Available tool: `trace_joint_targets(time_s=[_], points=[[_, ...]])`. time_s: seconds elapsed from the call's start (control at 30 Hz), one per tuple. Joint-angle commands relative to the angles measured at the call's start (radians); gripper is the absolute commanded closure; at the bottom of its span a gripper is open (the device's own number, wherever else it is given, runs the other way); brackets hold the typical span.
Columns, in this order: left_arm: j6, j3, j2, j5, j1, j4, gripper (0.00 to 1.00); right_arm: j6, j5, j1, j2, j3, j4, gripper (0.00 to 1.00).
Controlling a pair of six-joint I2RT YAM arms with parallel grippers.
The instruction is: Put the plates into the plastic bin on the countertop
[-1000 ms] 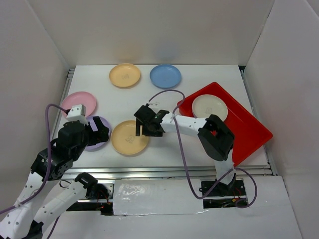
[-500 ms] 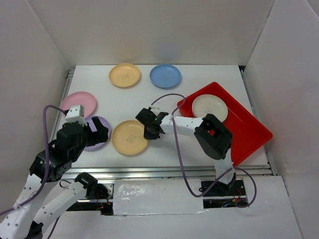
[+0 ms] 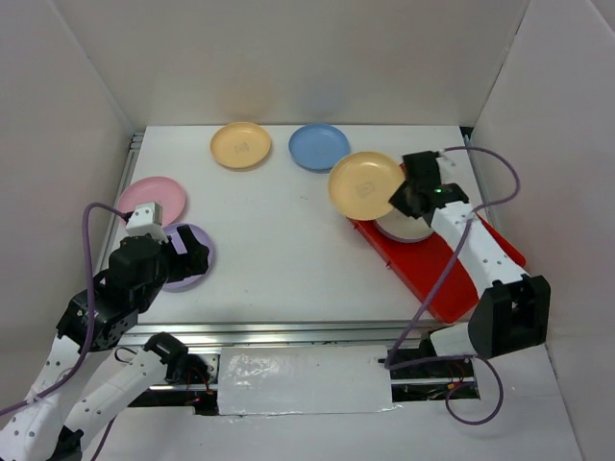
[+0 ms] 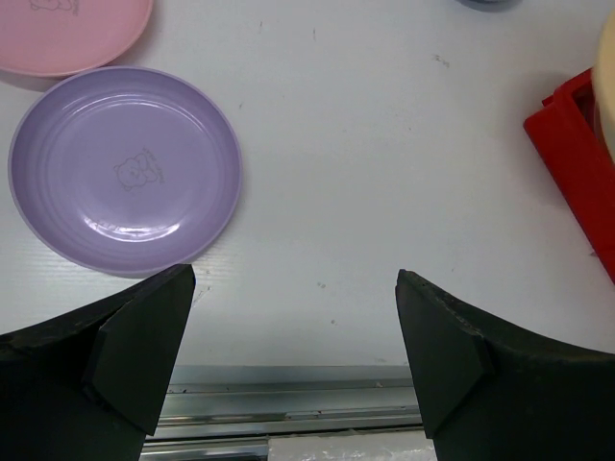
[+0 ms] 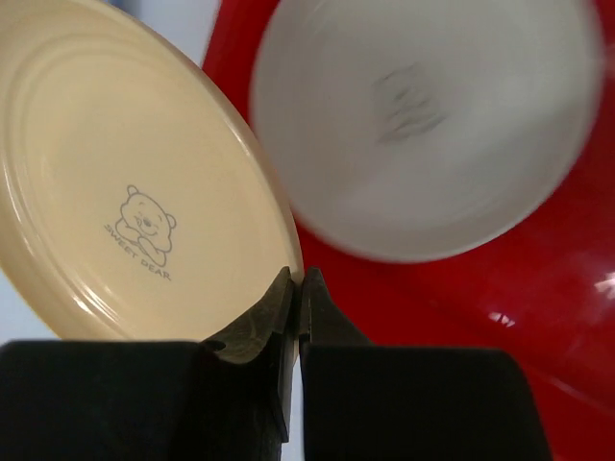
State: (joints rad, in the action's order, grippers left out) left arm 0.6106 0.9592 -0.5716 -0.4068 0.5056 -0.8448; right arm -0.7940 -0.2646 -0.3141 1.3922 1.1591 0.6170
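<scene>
The left arm (image 3: 135,269) and right arm (image 3: 471,245) are white shells jointed by bulky black motor housings. A purple cable (image 3: 92,252) loops along each. The left gripper (image 4: 295,288) has matte black wedge-shaped fingers (image 4: 144,336).

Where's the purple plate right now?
The lilac plate lies flat on the countertop's left side, right beside the pink plate, partly hidden under the left arm in the top view.

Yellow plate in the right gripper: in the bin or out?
Out. The right gripper pinches the yellow plate by its rim, tilted above the edge of the red bin.
</scene>
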Motion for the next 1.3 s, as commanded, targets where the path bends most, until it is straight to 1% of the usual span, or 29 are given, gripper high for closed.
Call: trace_joint_targets(time_s=[0.0,0.03,0.07,0.1,0.17,0.2,0.27,0.33,0.47,0.57,0.6,0.63,0.67,0.7,0.73,0.8,0.83,0.87,0.9,0.93,0.97,1.0,1.07,1.1,1.13,1.17,1.2,1.23,1.27], points=[[0.009,-0.002,0.007,-0.001,0.004,0.03,0.01,0.076,0.024,0.169,0.011,0.007,0.044,1.0],[0.009,-0.002,0.009,-0.001,0.004,0.03,0.01,0.078,0.033,0.216,0.03,0.002,0.035,1.0],[0.011,-0.002,0.009,-0.001,0.004,0.029,0.01,0.075,0.05,0.298,0.043,-0.002,0.029,1.0],[0.011,0.0,0.007,-0.001,0.004,0.029,0.01,0.07,0.076,0.346,0.051,-0.019,0.012,1.0],[0.008,-0.002,0.006,0.0,0.004,0.032,0.01,0.072,0.117,0.409,0.065,-0.064,-0.041,1.0],[0.006,-0.002,0.004,0.002,0.004,0.033,0.01,0.078,0.173,0.47,0.062,-0.084,-0.065,1.0],[-0.003,-0.004,-0.004,0.019,0.004,0.039,0.01,0.087,0.237,0.539,0.054,-0.131,-0.12,1.0],[-0.008,-0.002,-0.01,0.029,0.004,0.042,0.01,0.096,0.29,0.553,0.048,-0.145,-0.14,1.0],[-0.008,-0.002,-0.024,0.028,0.004,0.039,0.01,0.121,0.306,0.547,0.041,-0.127,-0.142,0.99],[-0.006,-0.002,-0.011,0.028,0.004,0.042,0.01,0.121,0.314,0.549,0.03,-0.113,-0.134,0.95],[-0.006,-0.005,-0.01,0.028,0.004,0.043,0.01,0.124,0.32,0.55,0.028,-0.107,-0.131,0.76],[-0.006,-0.005,-0.01,0.028,0.004,0.043,0.01,0.127,0.321,0.549,0.03,-0.101,-0.122,0.52],[-0.006,-0.005,-0.01,0.028,0.004,0.041,0.01,0.127,0.32,0.544,0.03,-0.092,-0.103,0.34],[-0.006,-0.002,-0.011,0.028,0.004,0.042,0.01,0.128,0.318,0.541,0.024,-0.091,-0.093,0.22],[-0.008,-0.004,-0.013,0.028,0.004,0.039,0.01,0.127,0.312,0.537,0.01,-0.09,-0.085,0.18],[-0.008,-0.002,-0.014,0.028,0.004,0.039,0.01,0.121,0.276,0.512,-0.037,-0.104,-0.069,0.17],[-0.006,-0.004,-0.016,0.026,0.004,0.041,0.01,0.115,0.268,0.501,-0.094,-0.105,-0.06,0.16],[-0.005,-0.004,-0.014,0.026,0.004,0.041,0.01,0.101,0.23,0.477,-0.131,-0.108,-0.05,0.15],[-0.006,-0.004,-0.013,0.025,0.004,0.041,0.01,0.095,0.191,0.389,-0.165,-0.111,-0.048,0.12],[-0.005,-0.002,-0.011,0.02,0.004,0.039,0.01,0.09,0.179,0.321,-0.223,-0.113,-0.057,0.0],[0.001,-0.002,-0.011,0.014,0.004,0.036,0.01,0.072,0.179,0.232,-0.24,-0.124,-0.094,0.0],[0.006,-0.002,-0.008,0.008,0.004,0.035,0.01,0.065,0.185,0.054,-0.239,-0.127,-0.115,0.0],[0.03,0.004,-0.01,-0.027,0.004,0.015,0.01,0.026,0.173,-0.119,-0.187,-0.107,-0.144,0.0],[0.043,0.007,-0.01,-0.049,0.002,0.001,0.01,0.012,0.16,-0.276,-0.112,-0.098,-0.163,0.0],[0.058,0.013,-0.01,-0.075,0.002,-0.014,0.01,-0.005,0.142,-0.345,-0.072,-0.085,-0.18,0.0],[0.098,0.024,-0.011,-0.128,0.002,-0.031,0.01,-0.023,0.156,-0.4,-0.02,-0.056,-0.245,0.0],[0.116,0.029,-0.01,-0.151,0.002,-0.063,0.01,-0.027,0.183,-0.449,0.085,-0.039,-0.282,0.0],[0.13,0.033,-0.005,-0.17,0.002,-0.075,0.01,-0.027,0.214,-0.532,0.143,-0.01,-0.31,0.0],[0.146,0.035,0.005,-0.194,0.004,-0.08,0.01,-0.027,0.228,-0.569,0.204,0.082,-0.322,0.0]])
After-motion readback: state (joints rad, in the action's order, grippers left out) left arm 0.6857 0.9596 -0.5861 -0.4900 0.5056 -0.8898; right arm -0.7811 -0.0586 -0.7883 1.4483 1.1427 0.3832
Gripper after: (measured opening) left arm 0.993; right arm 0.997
